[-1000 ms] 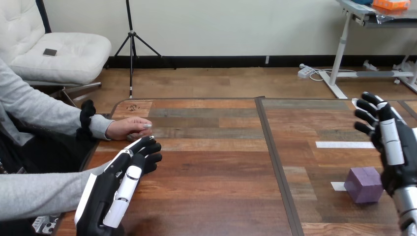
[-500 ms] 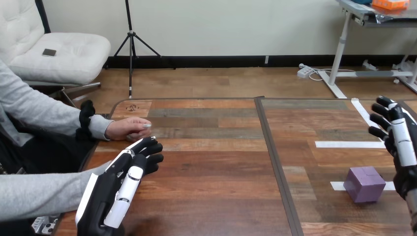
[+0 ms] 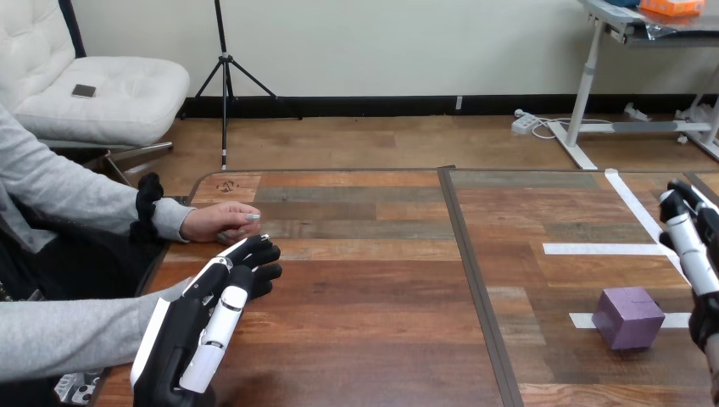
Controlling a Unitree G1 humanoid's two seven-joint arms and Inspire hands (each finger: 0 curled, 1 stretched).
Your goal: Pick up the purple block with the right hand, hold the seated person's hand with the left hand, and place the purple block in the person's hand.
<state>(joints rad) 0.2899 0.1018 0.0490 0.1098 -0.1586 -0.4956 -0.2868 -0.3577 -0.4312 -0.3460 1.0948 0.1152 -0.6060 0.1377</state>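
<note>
The purple cube-shaped block (image 3: 627, 317) sits flat on the wooden desk (image 3: 365, 331) at the near right, resting on a white tape strip (image 3: 582, 320) that seems to mark its starting spot. It has no long axis. It is turned a little out of line with the desk's planks, so one upright edge faces the near side and two side faces show.

The robot's right hand (image 3: 688, 248) hangs just right of the block and apart from it, its fingers straight, pointing far, holding nothing. It looks placed to come in from the side for a grasp not yet made.

At the near left, the left hand (image 3: 208, 326) hovers with fingers loosely extended and empty. Its fingertips are just near of the person's hand (image 3: 222, 222), which rests palm-down on the desk's far-left edge. The two are close but apart, probably awaiting the hold.
</note>
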